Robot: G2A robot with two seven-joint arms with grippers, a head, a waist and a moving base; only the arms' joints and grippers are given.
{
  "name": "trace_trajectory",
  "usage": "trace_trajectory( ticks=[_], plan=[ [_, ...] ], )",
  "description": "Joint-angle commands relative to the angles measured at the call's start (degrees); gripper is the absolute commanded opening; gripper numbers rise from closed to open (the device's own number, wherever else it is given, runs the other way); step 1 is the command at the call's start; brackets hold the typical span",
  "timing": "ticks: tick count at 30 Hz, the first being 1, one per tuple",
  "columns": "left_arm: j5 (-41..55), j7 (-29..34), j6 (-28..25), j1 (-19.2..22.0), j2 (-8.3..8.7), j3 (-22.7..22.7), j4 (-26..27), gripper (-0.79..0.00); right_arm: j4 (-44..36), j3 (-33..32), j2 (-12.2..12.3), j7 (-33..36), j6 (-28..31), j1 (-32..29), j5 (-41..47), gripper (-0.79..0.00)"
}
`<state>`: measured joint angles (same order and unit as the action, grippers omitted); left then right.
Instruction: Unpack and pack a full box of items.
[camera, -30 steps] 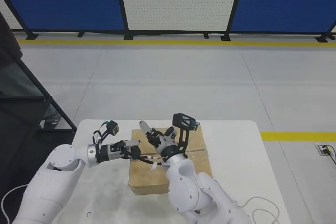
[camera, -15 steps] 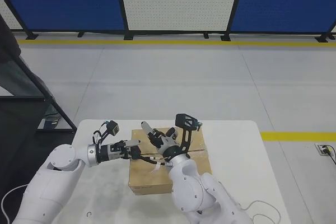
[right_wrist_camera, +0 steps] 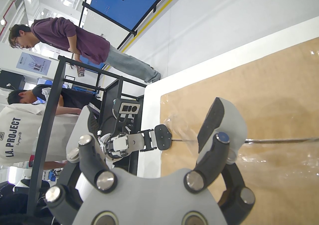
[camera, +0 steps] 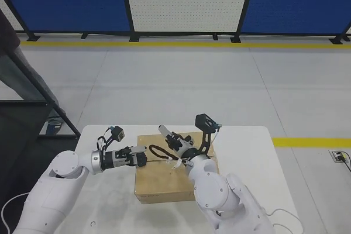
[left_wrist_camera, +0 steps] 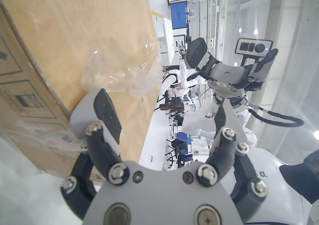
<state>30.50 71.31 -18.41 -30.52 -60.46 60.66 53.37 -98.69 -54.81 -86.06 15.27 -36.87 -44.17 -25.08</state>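
A closed cardboard box [camera: 164, 181] lies on the white table [camera: 245, 152]. Clear tape [right_wrist_camera: 274, 140] runs along its top seam. A crumpled, loose end of tape [left_wrist_camera: 119, 78] sticks up at the box's left edge. My left gripper [camera: 141, 157] hovers open at that edge, one finger [left_wrist_camera: 107, 111] over the box top [left_wrist_camera: 74, 24], close to the loose tape without holding it. My right gripper [camera: 171, 138] is open above the box's back half [right_wrist_camera: 261, 91], with nothing between its fingers [right_wrist_camera: 219, 121]. It faces the left gripper [right_wrist_camera: 162, 140] across the seam.
A black metal rack [camera: 23, 105] stands just off the table's left side. Blue partition panels [camera: 181, 14] line the far floor. Bare table surface lies to the right of the box and in front of it.
My right arm has swung to the right and back over the box, its gripper still open. The left arm has kept still at the box's left edge.
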Motion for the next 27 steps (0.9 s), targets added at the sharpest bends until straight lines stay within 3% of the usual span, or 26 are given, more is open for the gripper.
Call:
trace_trajectory(
  ticks=[1, 6, 13, 25, 27],
  plan=[
    [0.0, 0.0, 0.0, 0.0, 0.0, 0.0, 0.0, 0.0, 0.3, -0.2, 0.2, 0.6, 3.1, -0.2, -1.3, 0.0],
    [0.0, 0.0, 0.0, 0.0, 0.0, 0.0, 0.0, 0.0, -0.3, -3.8, 1.6, 10.5, 9.9, 0.9, -5.8, 0.0],
    [0.0, 0.0, 0.0, 0.0, 0.0, 0.0, 0.0, 0.0, 2.3, -12.4, 4.7, 40.1, 27.3, 5.7, -5.4, 0.0],
    [0.0, 0.0, 0.0, 0.0, 0.0, 0.0, 0.0, 0.0, 2.9, -13.3, 5.0, 41.8, 27.2, 6.1, -5.7, 0.0],
    [0.0, 0.0, 0.0, 0.0, 0.0, 0.0, 0.0, 0.0, 4.2, -11.7, 5.0, 44.2, 32.2, 6.4, -4.3, 0.0]
  ],
)
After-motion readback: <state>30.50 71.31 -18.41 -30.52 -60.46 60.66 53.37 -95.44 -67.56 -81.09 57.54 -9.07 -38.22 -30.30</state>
